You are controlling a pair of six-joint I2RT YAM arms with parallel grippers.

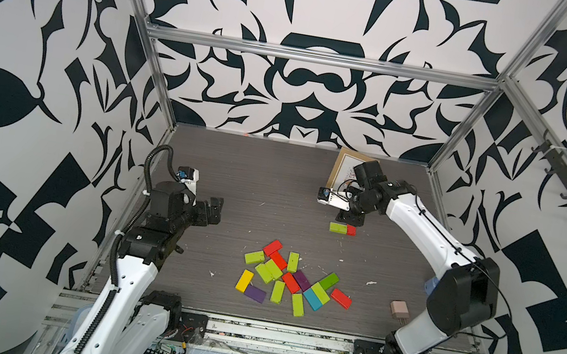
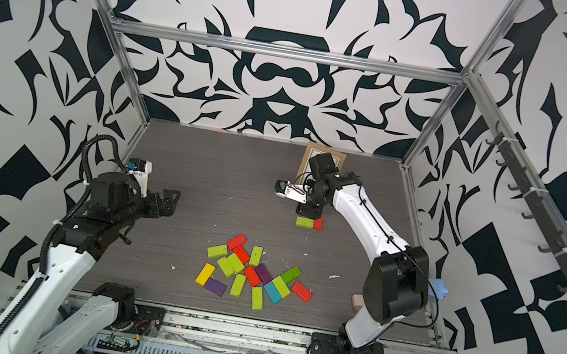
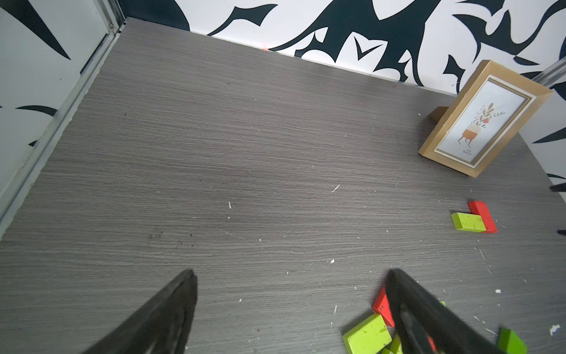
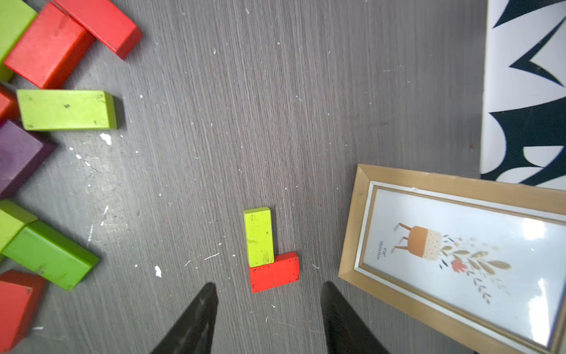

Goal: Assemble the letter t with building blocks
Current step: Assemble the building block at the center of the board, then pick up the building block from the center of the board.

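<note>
Right wrist view: right gripper (image 4: 269,295) parted, holding nothing.
Only fingertips (image 4: 202,306) show; just ahead, matte red block (image 4: 274,272) butts scuffed lime block (image 4: 258,237); wooden picture frame (image 4: 350,245) beside, cropped.

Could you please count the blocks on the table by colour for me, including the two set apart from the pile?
Green blocks: 9
Red blocks: 5
Purple blocks: 2
Yellow block: 1
Teal block: 1
Total: 18 blocks
</note>
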